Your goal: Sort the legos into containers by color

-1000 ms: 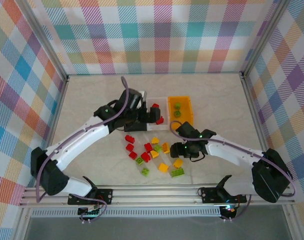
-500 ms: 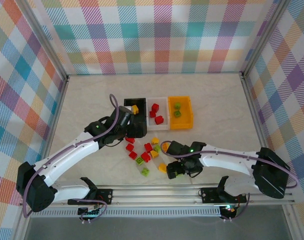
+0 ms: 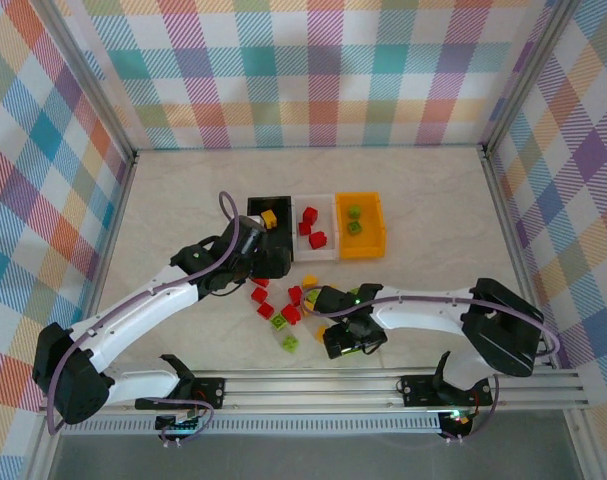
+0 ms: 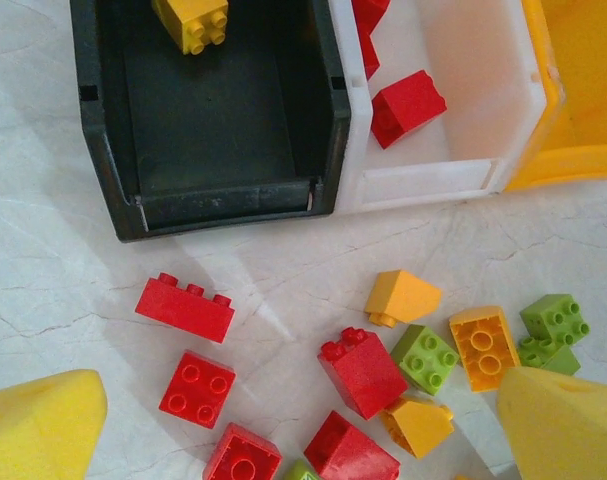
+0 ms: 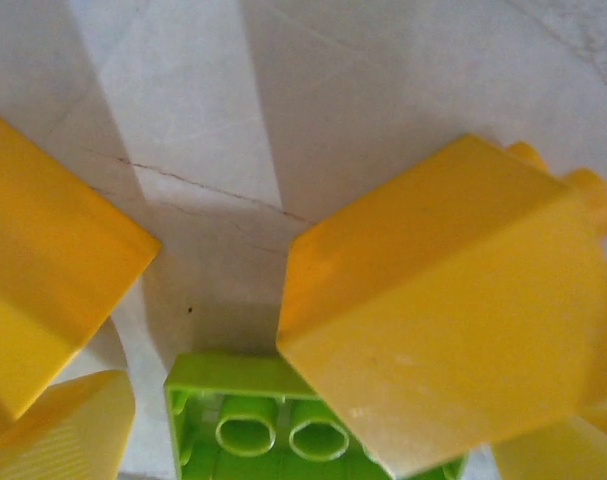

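Three containers stand in a row: a black one (image 3: 253,205) (image 4: 103,150) with one yellow lego (image 4: 193,22), a white one (image 3: 305,247) (image 4: 453,175) with red legos (image 4: 408,105), and an orange one (image 3: 363,242) with two green legos (image 3: 354,219). Loose red, yellow and green legos (image 3: 283,312) lie in front. My left gripper (image 3: 272,267) (image 4: 303,440) hangs open above a red brick (image 4: 363,370). My right gripper (image 3: 345,343) (image 5: 303,440) is low and open, with an upturned green brick (image 5: 268,425) between its fingers and a yellow-orange brick (image 5: 443,300) beside it.
Metal rails run along the near edge (image 3: 313,385) and the sides. Checked cloth walls (image 3: 313,70) enclose the table. The two arms work close together over the pile, their grippers a short way apart.
My left arm has pulled back from the white container to the pile's far-left side. My right gripper has moved left and toward the near edge, down onto the green brick.
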Robot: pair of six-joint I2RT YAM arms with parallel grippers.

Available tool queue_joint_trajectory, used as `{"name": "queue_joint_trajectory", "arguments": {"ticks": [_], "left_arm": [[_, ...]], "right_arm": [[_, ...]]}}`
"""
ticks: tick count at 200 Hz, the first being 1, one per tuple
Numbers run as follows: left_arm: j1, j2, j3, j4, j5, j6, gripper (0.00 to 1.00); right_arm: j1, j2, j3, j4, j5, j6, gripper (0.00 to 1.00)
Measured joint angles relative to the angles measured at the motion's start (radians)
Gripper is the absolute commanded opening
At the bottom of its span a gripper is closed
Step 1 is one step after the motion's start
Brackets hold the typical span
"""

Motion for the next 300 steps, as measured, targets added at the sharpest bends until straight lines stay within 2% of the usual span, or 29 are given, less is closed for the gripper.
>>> {"name": "queue_joint_trajectory", "arguments": {"ticks": [51,93,136,162,186,221,259,270,281,300], "left_arm": [[0.0,0.0,0.0,-0.002,-0.015,0.0,1.0],[0.0,0.0,0.0,-0.004,-0.018,0.0,1.0],[0.0,0.0,0.0,-0.025,-0.033,0.0,1.0],[0.0,-0.002,0.0,-0.028,-0.044,0.0,1.0],[0.0,-0.011,0.0,-0.028,-0.043,0.0,1.0],[0.0,-0.031,-0.006,-0.024,-0.042,0.0,1.0],[0.0,-0.045,-0.049,-0.025,-0.022,0.0,1.0],[0.0,-0.045,-0.058,-0.021,-0.01,0.0,1.0],[0.0,-0.045,-0.066,-0.016,0.004,0.0,1.0],[0.0,-0.045,-0.08,-0.003,0.032,0.001,0.99]], "right_arm": [[0.0,0.008,0.011,-0.004,0.007,-0.007,0.62],[0.0,-0.036,-0.003,-0.008,0.015,-0.005,0.59],[-0.01,-0.19,0.002,-0.068,0.057,-0.007,0.59],[-0.081,-0.257,0.067,-0.13,0.074,-0.042,0.59],[-0.241,-0.264,0.195,-0.13,0.077,-0.112,0.6],[-0.462,-0.127,0.378,-0.026,0.077,-0.174,0.61],[-0.601,0.136,0.521,0.07,0.073,-0.19,0.63],[-0.622,0.204,0.567,0.085,0.074,-0.19,0.71],[-0.639,0.268,0.617,0.088,0.07,-0.193,0.86],[-0.655,0.34,0.687,0.088,0.064,-0.189,0.93]]}}
